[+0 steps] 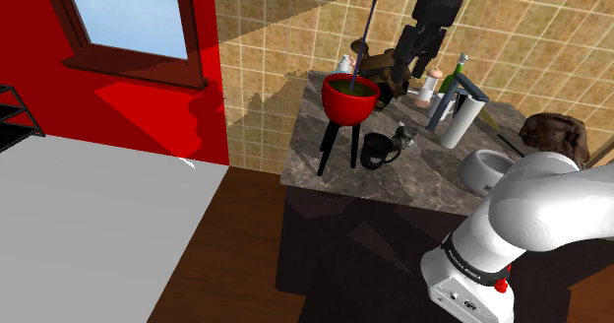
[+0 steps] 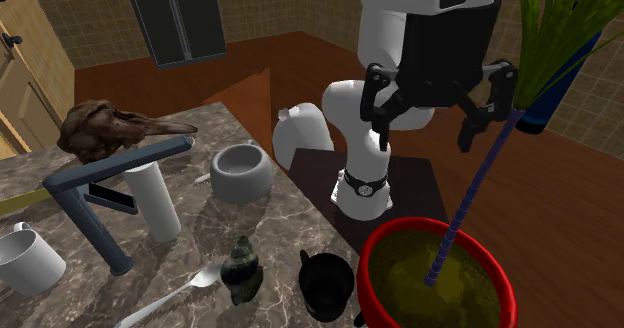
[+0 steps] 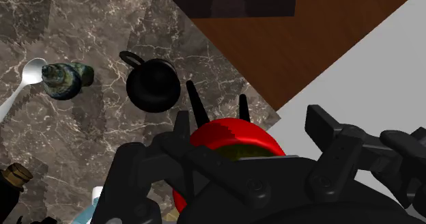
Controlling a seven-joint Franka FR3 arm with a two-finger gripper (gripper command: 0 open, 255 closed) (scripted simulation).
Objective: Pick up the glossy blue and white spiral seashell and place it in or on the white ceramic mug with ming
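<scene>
A red wall (image 1: 30, 75) holds a dark-framed window (image 1: 133, 16) showing pale blue sky. It meets a tan tiled wall (image 1: 285, 26) crossed by slanting light. A dark wooden plank floor (image 1: 226, 272) borders a flat grey area (image 1: 89, 223) beside the dark veined marble surface (image 1: 423, 183).

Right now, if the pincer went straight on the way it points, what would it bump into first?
Probably the red plant pot: the wrist view shows it right ahead of the open pincer. The black mug and shell lie aside. It might brush its blue stem first; depth is unclear.
</scene>
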